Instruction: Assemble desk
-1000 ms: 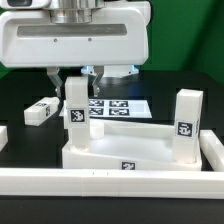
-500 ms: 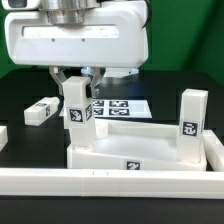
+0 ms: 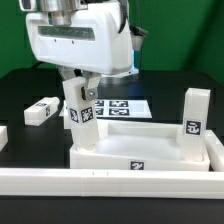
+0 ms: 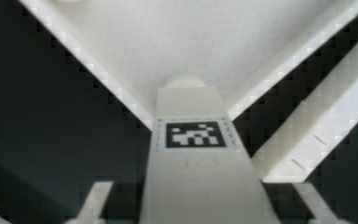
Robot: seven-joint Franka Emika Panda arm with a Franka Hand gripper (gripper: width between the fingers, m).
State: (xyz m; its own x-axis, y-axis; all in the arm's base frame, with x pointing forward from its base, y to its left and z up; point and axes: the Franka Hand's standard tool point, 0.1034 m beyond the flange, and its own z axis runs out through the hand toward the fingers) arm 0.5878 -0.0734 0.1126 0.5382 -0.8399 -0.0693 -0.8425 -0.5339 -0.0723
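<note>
The desk top point(image 3: 150, 152), a white rimmed tray, lies at the front of the black table. One square leg point(image 3: 192, 122) stands upright in its corner on the exterior view's right. My gripper point(image 3: 78, 80) is shut on a second leg point(image 3: 80, 112), which stands slightly tilted in the corner on the exterior view's left. In the wrist view this tagged leg point(image 4: 197, 140) runs between my gripper's point(image 4: 190, 186) fingers point(image 4: 98, 200), with the desk top's rim point(image 4: 211, 40) beyond it. A third leg point(image 3: 42, 110) lies loose on the table at the exterior view's left.
The marker board point(image 3: 120, 107) lies flat behind the desk top. A long white border rail point(image 3: 100, 180) runs along the front and another rail point(image 3: 214, 150) stands at the exterior view's right, close against the desk top.
My gripper has turned with the leg in it. The leg now leans and shows another face. The desk top has shifted slightly right.
</note>
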